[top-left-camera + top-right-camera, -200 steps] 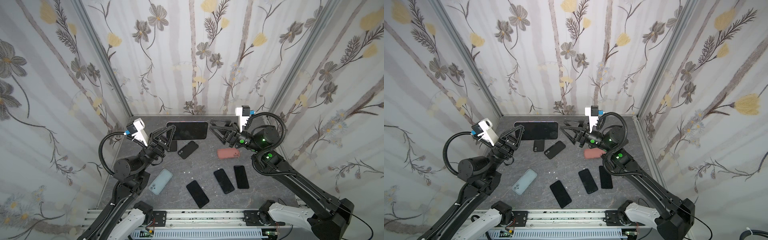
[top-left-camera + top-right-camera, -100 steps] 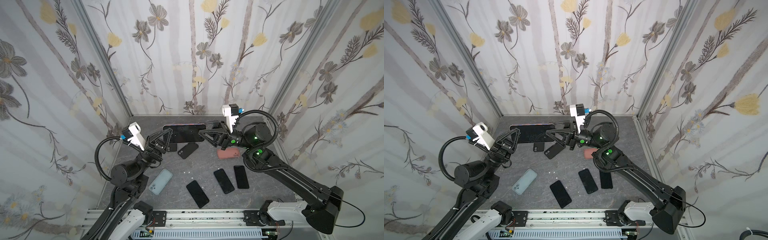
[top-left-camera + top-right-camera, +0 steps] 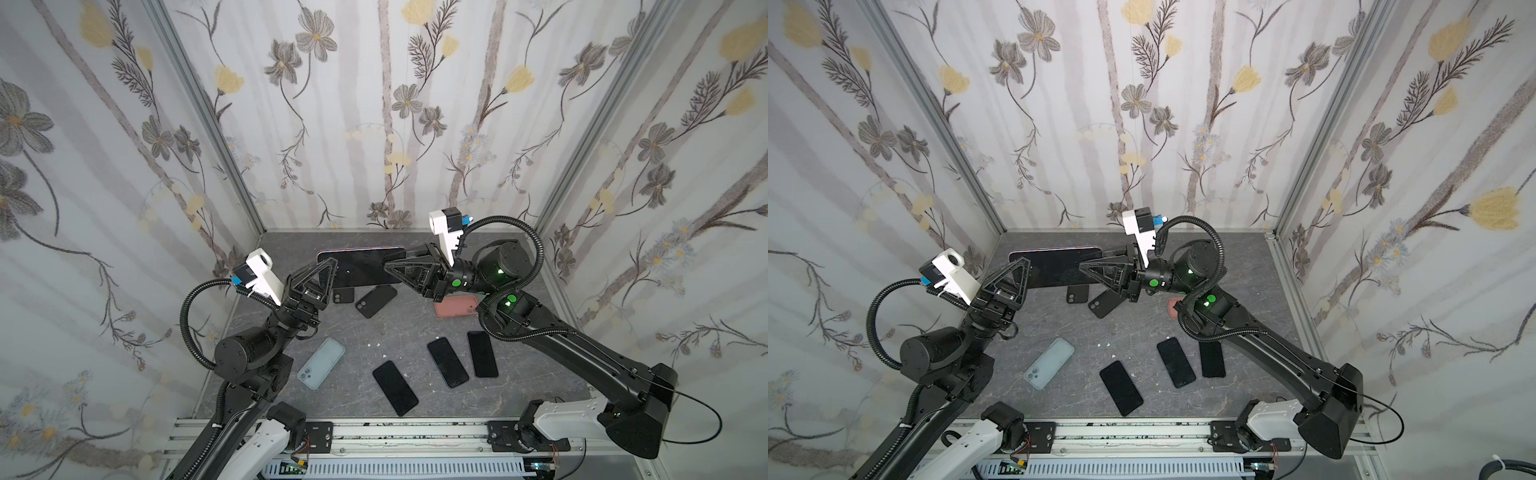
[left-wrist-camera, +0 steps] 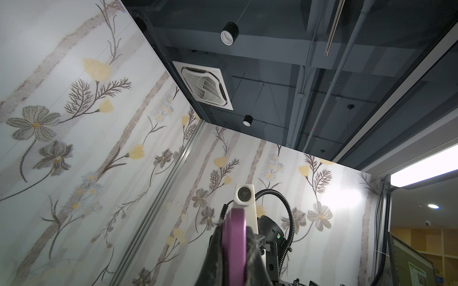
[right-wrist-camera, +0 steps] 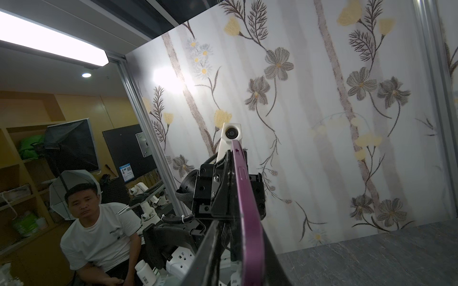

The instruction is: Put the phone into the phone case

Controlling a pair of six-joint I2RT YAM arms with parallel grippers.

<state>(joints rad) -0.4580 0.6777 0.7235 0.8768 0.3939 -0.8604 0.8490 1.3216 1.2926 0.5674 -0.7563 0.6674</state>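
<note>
The left gripper (image 3: 330, 270), with black lattice fingers, is clamping one end of the phone (image 3: 361, 266), a flat glossy black slab rimmed by a smooth purple case (image 5: 247, 198). The right gripper (image 3: 388, 268) is sitting narrow about the other end, though I cannot tell whether it is touching. The phone is hanging above the back of the grey marbled table (image 3: 374, 332), its long axis running left to right and its screen facing the front.
</note>
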